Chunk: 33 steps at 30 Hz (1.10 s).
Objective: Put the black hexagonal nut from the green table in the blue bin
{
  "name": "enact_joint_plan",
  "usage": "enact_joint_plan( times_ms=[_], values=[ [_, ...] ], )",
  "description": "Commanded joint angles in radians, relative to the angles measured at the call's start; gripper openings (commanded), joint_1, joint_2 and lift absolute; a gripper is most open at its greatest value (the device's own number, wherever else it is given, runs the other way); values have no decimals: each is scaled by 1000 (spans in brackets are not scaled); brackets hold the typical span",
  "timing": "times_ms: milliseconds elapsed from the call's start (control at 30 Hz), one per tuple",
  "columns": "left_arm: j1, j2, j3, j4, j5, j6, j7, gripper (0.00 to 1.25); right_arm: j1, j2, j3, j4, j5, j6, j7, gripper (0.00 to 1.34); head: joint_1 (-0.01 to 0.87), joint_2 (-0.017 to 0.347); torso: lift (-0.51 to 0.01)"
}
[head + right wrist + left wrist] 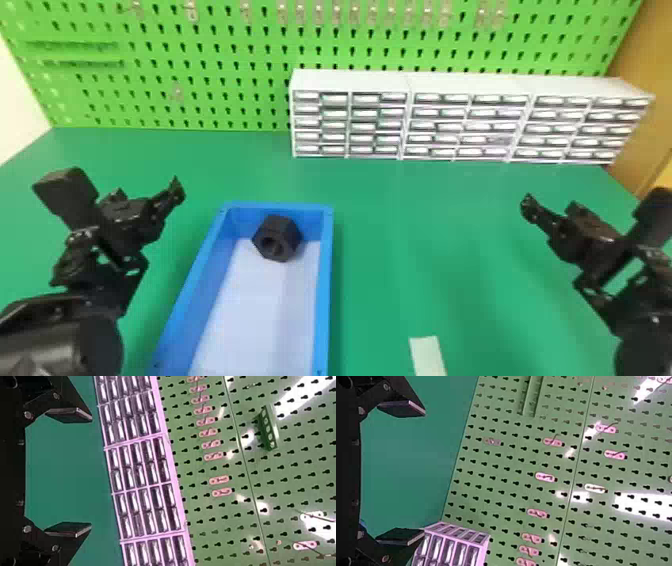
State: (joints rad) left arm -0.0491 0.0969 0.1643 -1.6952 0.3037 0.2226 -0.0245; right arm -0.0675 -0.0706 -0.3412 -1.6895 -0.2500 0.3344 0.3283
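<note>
The black hexagonal nut lies inside the blue bin, at its far end near the back wall, with its hole facing the camera. To the left of the bin, above the green table, is my left gripper, apart from bin and nut. My right gripper is well off to the bin's right, also over the table. Seen from its own wrist, the left gripper has its fingers wide apart, nothing between them. The right gripper is likewise open and holds nothing.
A white cabinet of small drawers stands at the table's back right, against a green pegboard with small metal hooks. A pale strip lies on the table near the front, right of the bin.
</note>
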Motion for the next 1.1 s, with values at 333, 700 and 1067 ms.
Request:
enact_joint_plan(
  times_ms=[333,700,1067],
  values=[
    [3,0,3,0,-2,0,0,1042,-6,-2,-13,1,6,0,0,1016,666,32,-100],
    [3,0,3,0,-2,0,0,1042,-6,0,-10,1,5,0,0,1016,666,32,-100],
    [3,0,1,0,-2,0,0,1042,-6,2,-10,1,5,0,0,1016,666,32,-100]
  ],
)
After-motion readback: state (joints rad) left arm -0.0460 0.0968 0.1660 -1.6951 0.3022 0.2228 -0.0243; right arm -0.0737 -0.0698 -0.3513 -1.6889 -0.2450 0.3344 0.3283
